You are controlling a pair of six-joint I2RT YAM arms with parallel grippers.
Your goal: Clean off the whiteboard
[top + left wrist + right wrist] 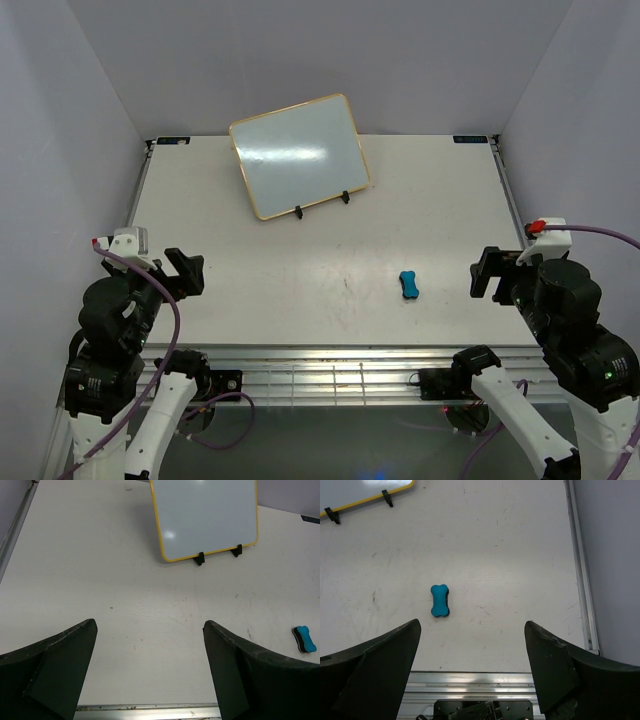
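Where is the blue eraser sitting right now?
In the top view the blue eraser lies on the table, right of centre, just left of the open right tool and well nearer the arms than the propped whiteboard.

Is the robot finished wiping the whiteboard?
The whiteboard shows no writing, only glare, so it may be clean already. In hand: nothing; the left gripper and right gripper are open and empty. The blue eraser lies on the table, ungripped. Left: nothing I can see.
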